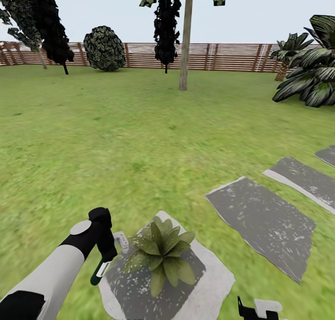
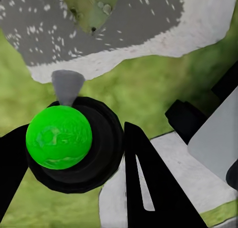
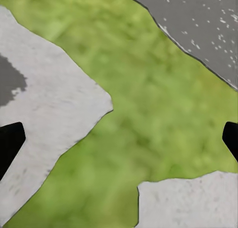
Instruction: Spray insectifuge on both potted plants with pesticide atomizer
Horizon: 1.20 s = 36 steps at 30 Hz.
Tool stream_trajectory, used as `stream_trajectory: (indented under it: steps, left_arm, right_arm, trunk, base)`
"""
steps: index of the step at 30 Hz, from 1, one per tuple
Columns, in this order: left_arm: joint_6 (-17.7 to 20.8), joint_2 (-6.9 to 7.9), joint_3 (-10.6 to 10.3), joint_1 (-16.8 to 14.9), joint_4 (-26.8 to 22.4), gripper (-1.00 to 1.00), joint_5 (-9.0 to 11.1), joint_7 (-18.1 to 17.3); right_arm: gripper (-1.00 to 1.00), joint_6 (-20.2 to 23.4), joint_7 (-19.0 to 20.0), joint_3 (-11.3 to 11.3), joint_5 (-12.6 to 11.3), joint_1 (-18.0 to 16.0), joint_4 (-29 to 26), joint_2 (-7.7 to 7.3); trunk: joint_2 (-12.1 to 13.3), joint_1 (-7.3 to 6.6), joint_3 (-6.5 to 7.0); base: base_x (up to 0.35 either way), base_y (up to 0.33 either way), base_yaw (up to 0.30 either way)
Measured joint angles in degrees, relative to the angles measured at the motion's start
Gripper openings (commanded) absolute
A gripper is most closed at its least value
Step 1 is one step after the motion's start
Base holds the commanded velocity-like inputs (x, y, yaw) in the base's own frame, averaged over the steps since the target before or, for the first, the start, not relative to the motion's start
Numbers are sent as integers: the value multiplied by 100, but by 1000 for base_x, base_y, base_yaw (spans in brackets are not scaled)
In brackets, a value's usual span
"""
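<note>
My left gripper (image 1: 106, 260) is clamped on the pesticide atomizer (image 2: 59, 137) beside the potted plant (image 1: 161, 255), my right gripper (image 3: 119, 138) stands apart, and next I must aim the nozzle at the leaves and spray.

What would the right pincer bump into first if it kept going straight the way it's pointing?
Probably grass. The right pincer is open and holds nothing, and straight ahead between its tips is green lawn, with grey stepping stones close on either side. Depth is hard to judge, so it might clip a stone edge.
</note>
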Motion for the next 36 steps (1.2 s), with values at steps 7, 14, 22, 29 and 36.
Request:
stream_trajectory:
  steps: [7, 14, 22, 29, 36]
  left_arm:
    - [0, 24, 7, 26, 57, -100, 4, 361]
    - [6, -18, 6, 15, 31, -100, 4, 407]
    - [295, 51, 12, 28, 26, -100, 3, 409]
    - [312, 0, 139, 27, 18, -100, 11, 407]
    - [308, 57, 133, 27, 45, -100, 13, 418]
  right_arm:
    - [100, 0, 4, -1, 0, 1, 6, -30]
    - [100, 0, 1, 0, 0, 1, 6, -58]
    - [100, 0, -8, 1, 0, 1, 3, -78]
    - [100, -1, -2, 2, 1, -1, -9, -56]
    - [100, -2, -2, 1, 1, -1, -9, -48]
  trunk:
    - [0, 0, 0]
    - [0, 0, 0]
    - [0, 0, 0]
    - [0, 2, 0]
    - [0, 1, 0]
  base:
    - [0, -1, 30]
    - [0, 0, 0]
    - [0, 0, 0]
    - [-81, -52, 184]
    - [-173, -202, 277]
